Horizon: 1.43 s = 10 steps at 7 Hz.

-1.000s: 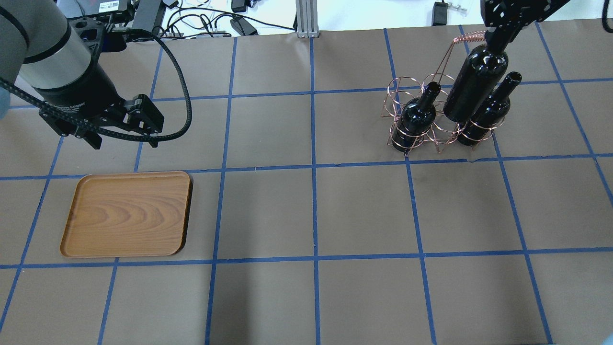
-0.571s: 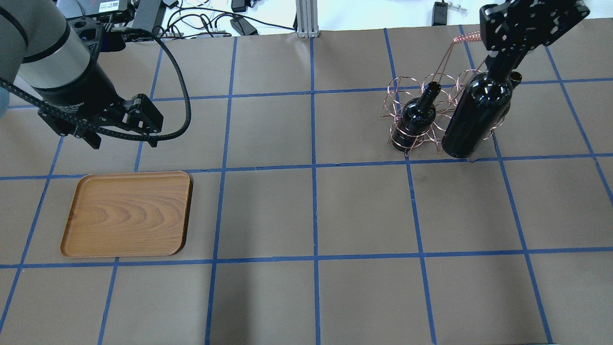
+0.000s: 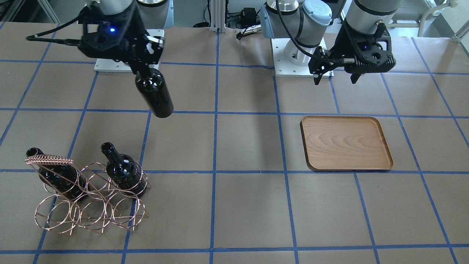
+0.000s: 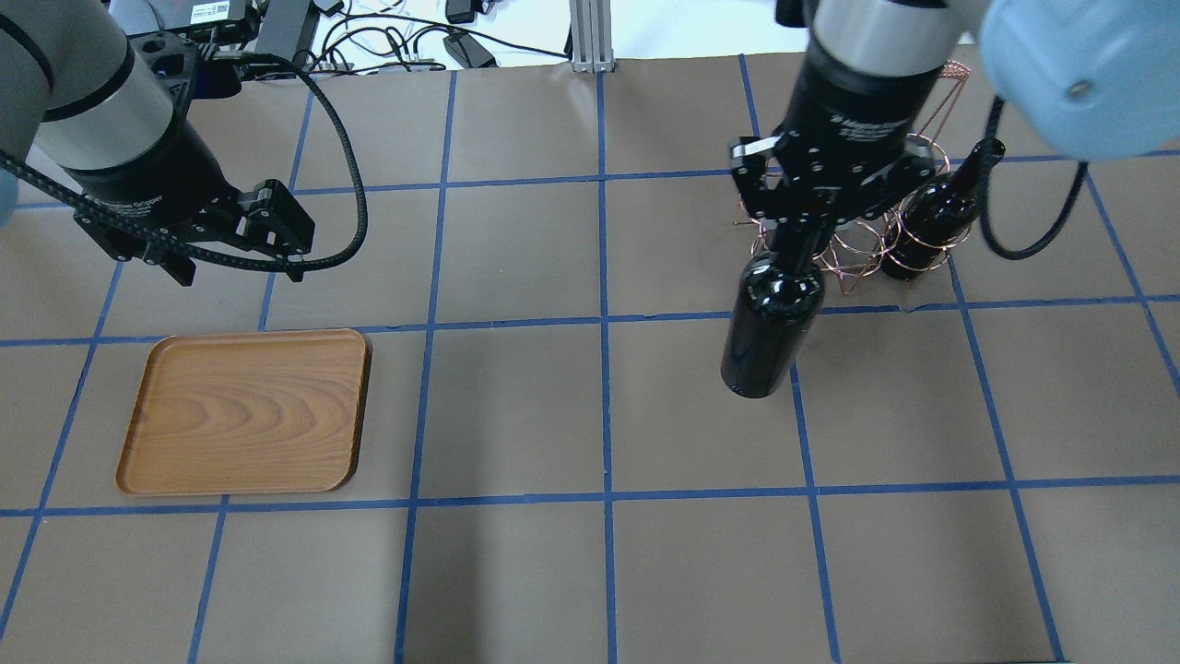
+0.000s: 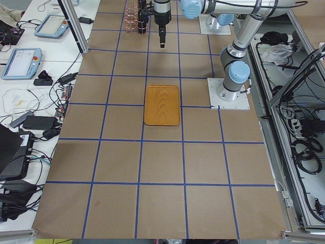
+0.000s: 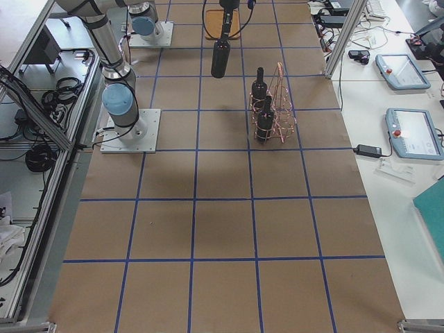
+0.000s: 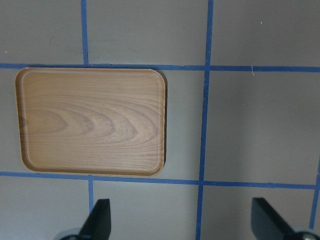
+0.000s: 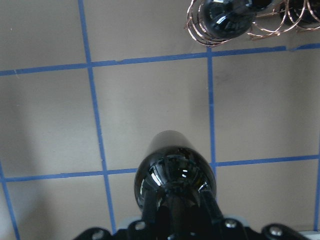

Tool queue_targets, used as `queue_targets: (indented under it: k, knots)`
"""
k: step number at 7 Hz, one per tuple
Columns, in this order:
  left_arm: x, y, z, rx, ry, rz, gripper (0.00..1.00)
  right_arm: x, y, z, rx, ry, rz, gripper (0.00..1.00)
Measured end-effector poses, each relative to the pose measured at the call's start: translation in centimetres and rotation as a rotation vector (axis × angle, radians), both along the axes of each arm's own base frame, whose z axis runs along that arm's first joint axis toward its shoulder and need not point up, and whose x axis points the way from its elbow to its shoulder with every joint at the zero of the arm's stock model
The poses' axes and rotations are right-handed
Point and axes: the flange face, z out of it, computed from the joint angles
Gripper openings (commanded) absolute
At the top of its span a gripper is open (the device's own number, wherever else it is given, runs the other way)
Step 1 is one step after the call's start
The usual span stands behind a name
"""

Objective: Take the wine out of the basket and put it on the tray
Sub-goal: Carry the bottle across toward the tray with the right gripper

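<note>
My right gripper (image 4: 800, 242) is shut on the neck of a black wine bottle (image 4: 770, 332) and holds it upright in the air, out of the basket and to the tray side of it. The bottle also shows in the front view (image 3: 154, 93) and the right wrist view (image 8: 175, 170). The copper wire basket (image 3: 91, 209) holds two more bottles (image 3: 122, 170) (image 3: 55, 176). The wooden tray (image 4: 244, 410) lies empty at the left. My left gripper (image 4: 238, 272) is open and empty, hovering behind the tray (image 7: 90, 120).
Blue tape lines mark a grid on the brown table cover. Cables and power bricks (image 4: 387, 41) and an aluminium post (image 4: 590, 37) are at the far edge. The arms' base plates (image 3: 302, 62) are on the robot's side.
My right gripper has carried the bottle out of the basket, leftward and toward the robot's side. The left arm has not moved.
</note>
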Motion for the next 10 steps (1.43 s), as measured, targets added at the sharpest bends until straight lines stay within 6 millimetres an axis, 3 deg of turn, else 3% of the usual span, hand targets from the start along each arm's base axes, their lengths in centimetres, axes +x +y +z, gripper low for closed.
queue_targets:
  k: [2, 5, 6, 7, 9, 10]
  knots:
    - [1.1, -0.4, 0.6, -0.03, -0.004, 0.019, 1.0, 8.4, 0.4, -2.8, -0.043, -0.006, -0.057, 0.11]
    - [6.8, -1.2, 0.9, -0.04, -0.007, 0.097, 1.0, 17.6, 0.4, -7.4, -0.097, -0.035, -0.101, 0.13]
    - [8.9, -1.3, 1.0, -0.036, -0.008, 0.067, 1.0, 19.9, 0.4, -8.7, -0.101, -0.035, -0.11, 0.19]
    - [10.5, -1.2, 1.0, -0.029, -0.01, 0.039, 1.0, 21.3, 0.3, -9.8, -0.107, -0.037, -0.118, 0.19]
    - [12.2, -0.9, 1.0, 0.002, -0.036, 0.003, 1.0, 23.2, 0.0, -11.9, -0.106, -0.038, -0.118, 0.27]
    - [12.5, -0.7, 1.0, 0.011, -0.046, -0.002, 1.0, 23.9, 0.4, -12.5, -0.1, -0.038, -0.107, 0.54]
